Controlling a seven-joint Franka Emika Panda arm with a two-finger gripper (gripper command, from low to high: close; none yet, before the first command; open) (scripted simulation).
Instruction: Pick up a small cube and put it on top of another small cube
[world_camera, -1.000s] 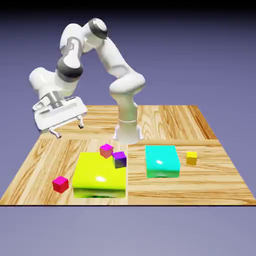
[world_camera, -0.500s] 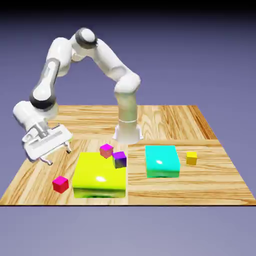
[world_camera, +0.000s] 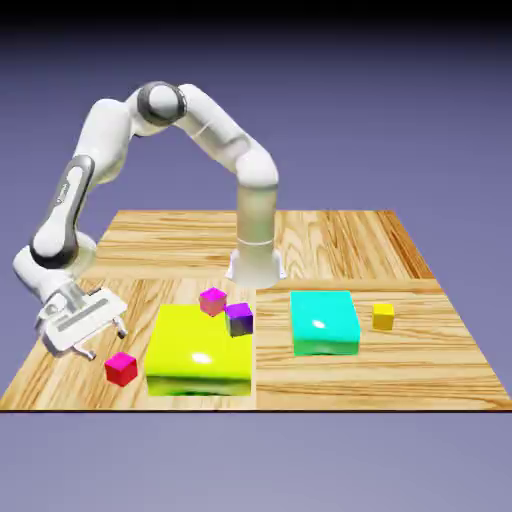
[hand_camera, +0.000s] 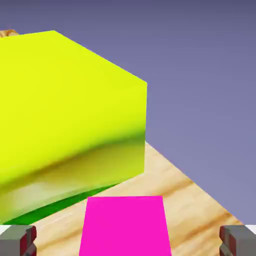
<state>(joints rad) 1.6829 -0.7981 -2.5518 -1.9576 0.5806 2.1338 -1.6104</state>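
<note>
Holds the jaws spread wide and tilted, just beside the red cube (world_camera: 121, 369) — probably to leave room for a grip on opposite faces. Grasps nothing: in the hand view, shows gaps on either side of the cube. Look for it on the bench (world_camera: 430, 382), at the exterior view's near left, left of the yellow block (world_camera: 200, 345). Likely calls for a careful final approach — could otherwise nudge it toward that block.

A plain blue-violet backdrop (world_camera: 400, 120) surrounds the wood-grained worktop (world_camera: 330, 385), darkening to black high above it; light glares on the yellow and turquoise blocks.
</note>
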